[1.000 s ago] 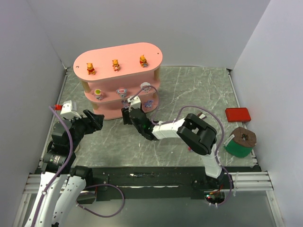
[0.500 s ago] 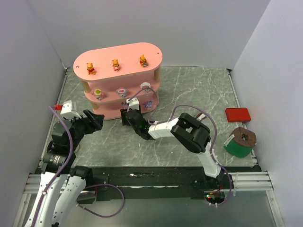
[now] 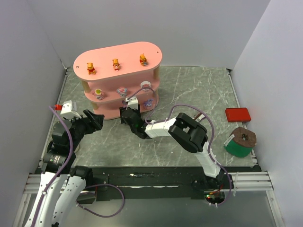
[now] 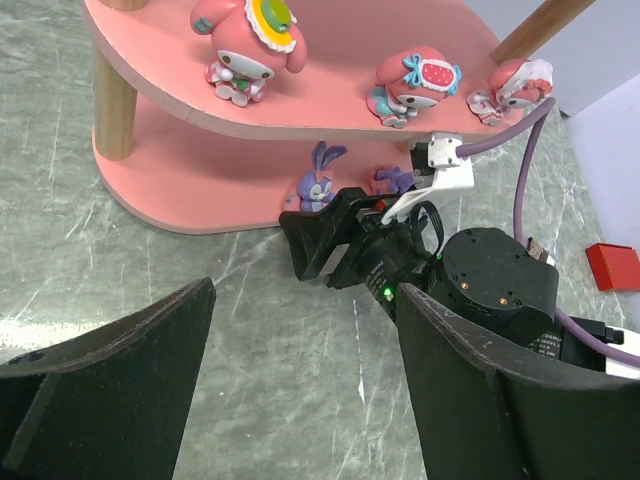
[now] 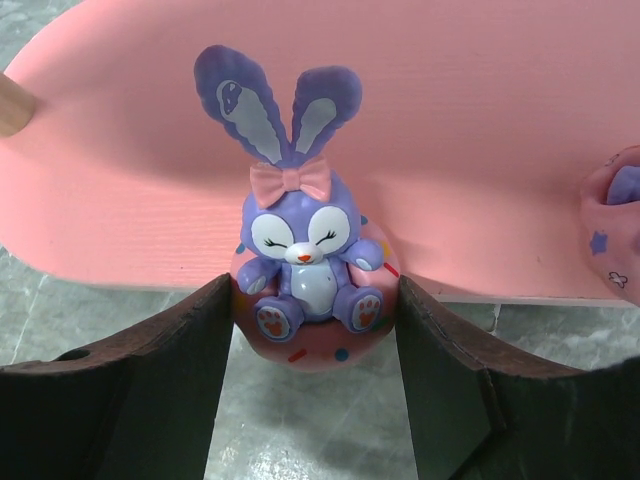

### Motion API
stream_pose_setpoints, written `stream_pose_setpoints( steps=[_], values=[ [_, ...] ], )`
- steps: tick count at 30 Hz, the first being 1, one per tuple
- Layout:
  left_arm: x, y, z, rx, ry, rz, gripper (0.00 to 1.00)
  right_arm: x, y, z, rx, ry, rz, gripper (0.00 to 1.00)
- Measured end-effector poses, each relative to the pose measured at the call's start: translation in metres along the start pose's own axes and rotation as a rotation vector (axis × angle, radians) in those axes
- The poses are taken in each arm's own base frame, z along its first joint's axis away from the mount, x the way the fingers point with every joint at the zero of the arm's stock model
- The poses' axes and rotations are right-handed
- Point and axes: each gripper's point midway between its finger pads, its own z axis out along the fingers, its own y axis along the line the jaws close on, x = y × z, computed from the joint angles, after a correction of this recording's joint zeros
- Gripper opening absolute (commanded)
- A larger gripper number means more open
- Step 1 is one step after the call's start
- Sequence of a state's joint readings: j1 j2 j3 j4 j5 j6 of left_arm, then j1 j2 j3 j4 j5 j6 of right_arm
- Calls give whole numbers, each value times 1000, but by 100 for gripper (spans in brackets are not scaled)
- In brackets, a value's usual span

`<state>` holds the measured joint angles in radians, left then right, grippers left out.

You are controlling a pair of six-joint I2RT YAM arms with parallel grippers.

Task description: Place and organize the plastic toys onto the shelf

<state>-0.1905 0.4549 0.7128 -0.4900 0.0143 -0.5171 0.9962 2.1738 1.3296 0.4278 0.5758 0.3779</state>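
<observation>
One purple long-eared plastic bunny toy (image 5: pixel 300 270) stands upright, ears up, clenched at its round pink base by the right pincer (image 3: pixel 126 113). It sits at the near lip of the bottom tier of the pink three-tier shelf (image 5: pixel 480 150). Bare tier lies straight beyond it, so a short push away looks enough. Off to the left, the left pincer (image 3: pixel 96 120) hangs spread and empty over the grey marbled counter (image 5: pixel 330 430).

- A robot test cell in a lab.
- Plain pale panels (image 3: pixel 270 56) box in a grey marbled table (image 3: pixel 199 90) on three sides.
- The left arm (image 3: pixel 61 151) and right arm (image 3: pixel 189 135) are bolted to an aluminium rail (image 3: pixel 248 178), with purple cables (image 3: pixel 66 137) trailing loose.
</observation>
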Motion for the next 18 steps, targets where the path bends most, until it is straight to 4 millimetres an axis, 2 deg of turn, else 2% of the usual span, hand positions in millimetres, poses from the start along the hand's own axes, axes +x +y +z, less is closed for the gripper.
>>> stream_pose_setpoints(
  steps=[2, 5, 6, 9, 18],
  values=[
    [0, 0, 0, 0, 0, 0, 79, 0, 0, 0, 5, -4, 4, 24],
    [0, 0, 0, 0, 0, 0, 79, -1, -1, 0, 9, -8, 9, 39],
    [0, 0, 0, 0, 0, 0, 79, -1, -1, 0, 10, -9, 9, 54],
    [0, 0, 0, 0, 0, 0, 79, -2, -2, 0, 11, -17, 15, 67],
    [0, 0, 0, 0, 0, 0, 79, -3, -4, 0, 11, -53, 27, 75]
  ],
)
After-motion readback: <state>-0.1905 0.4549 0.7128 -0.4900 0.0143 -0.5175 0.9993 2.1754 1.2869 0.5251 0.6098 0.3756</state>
